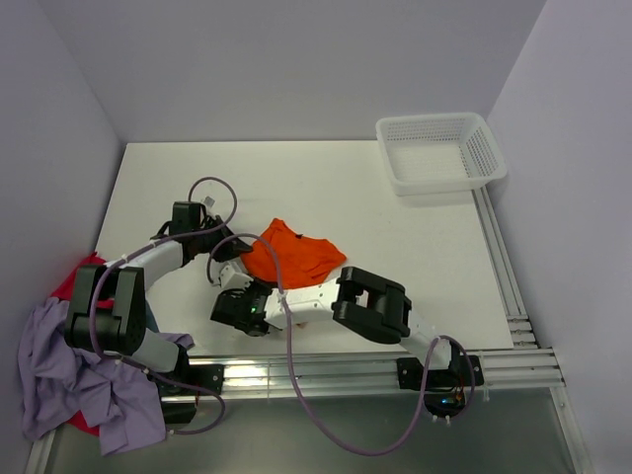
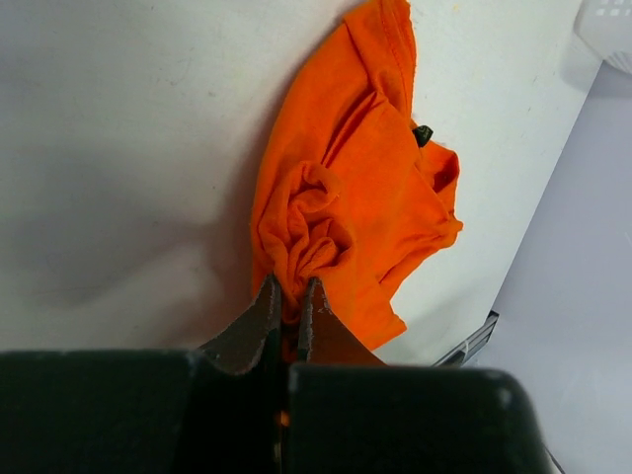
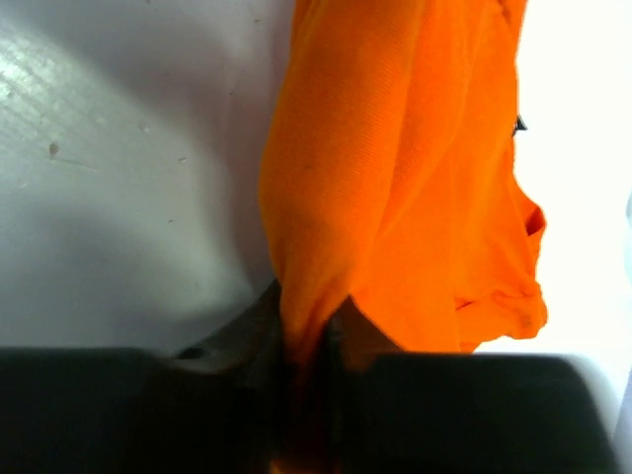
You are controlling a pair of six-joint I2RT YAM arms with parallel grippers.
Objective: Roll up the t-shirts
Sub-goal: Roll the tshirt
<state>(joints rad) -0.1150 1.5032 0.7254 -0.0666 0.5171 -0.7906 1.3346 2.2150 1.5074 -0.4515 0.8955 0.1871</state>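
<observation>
My left gripper [image 2: 289, 296] pinched the orange t-shirt [image 2: 365, 197] tight. My right gripper [image 3: 306, 331] pinched it too. It lay well apart from the white basket [image 1: 481, 148].

Orange t-shirt [image 1: 296, 255]: soft matt knit cloth, fine weave, creased.
Lavender t-shirt [image 1: 59, 365]: matt cloth, crumpled.
Counter [image 1: 326, 188]: smooth white surface, faint sheen, a few specks.
Basket [image 1: 432, 118]: white perforated plastic, slightly glossy.
Rails [image 1: 346, 373]: bare grooved metal, satin.
</observation>
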